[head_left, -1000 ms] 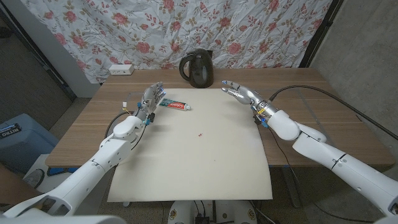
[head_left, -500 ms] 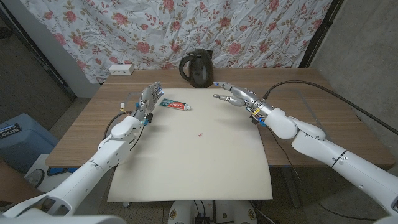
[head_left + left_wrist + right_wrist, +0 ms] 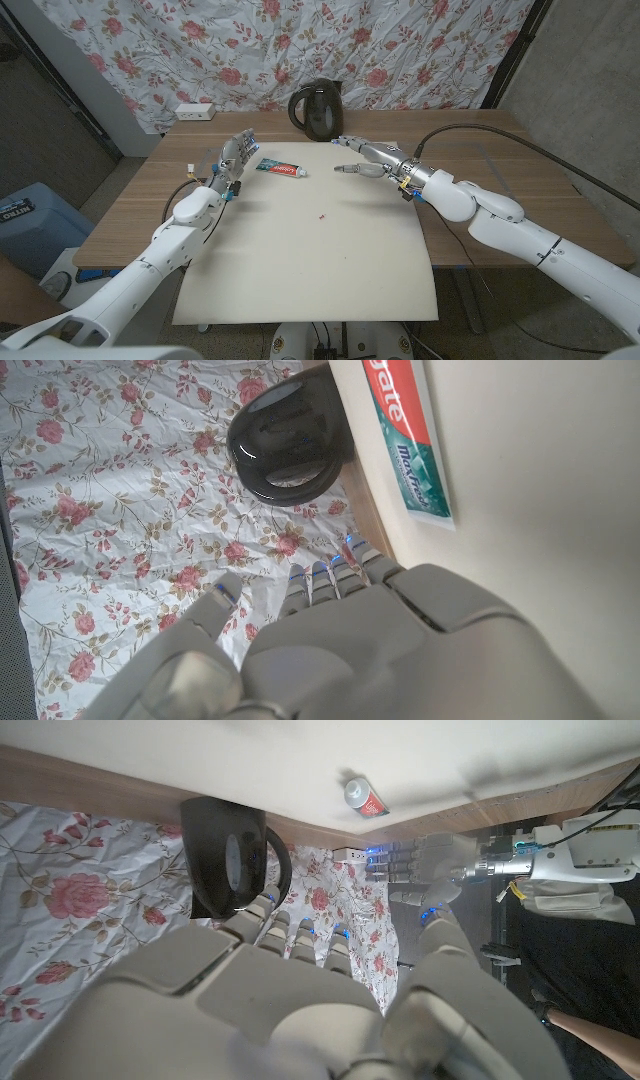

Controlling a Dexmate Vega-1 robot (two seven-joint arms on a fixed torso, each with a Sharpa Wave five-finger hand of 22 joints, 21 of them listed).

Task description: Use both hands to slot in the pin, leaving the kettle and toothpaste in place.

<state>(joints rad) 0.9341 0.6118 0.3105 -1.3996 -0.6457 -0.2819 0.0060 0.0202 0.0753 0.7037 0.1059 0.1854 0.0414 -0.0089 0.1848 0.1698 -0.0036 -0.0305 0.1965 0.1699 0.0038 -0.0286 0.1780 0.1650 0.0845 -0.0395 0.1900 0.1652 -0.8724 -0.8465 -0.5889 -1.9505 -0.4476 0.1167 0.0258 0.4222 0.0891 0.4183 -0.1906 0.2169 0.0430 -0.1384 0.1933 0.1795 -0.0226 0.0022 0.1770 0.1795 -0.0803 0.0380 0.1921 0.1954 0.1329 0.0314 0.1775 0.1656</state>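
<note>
Head view: the left hand and right hand hover over the mat's far edge, both released, fingers apart. The toothpaste lies between them, the kettle just beyond; a tiny red pin rests mid-mat.

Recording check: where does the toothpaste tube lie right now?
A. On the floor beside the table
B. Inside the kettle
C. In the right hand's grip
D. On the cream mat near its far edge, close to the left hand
D: the toothpaste lies on the cream mat beside the left hand, apart from the kettle.
</note>
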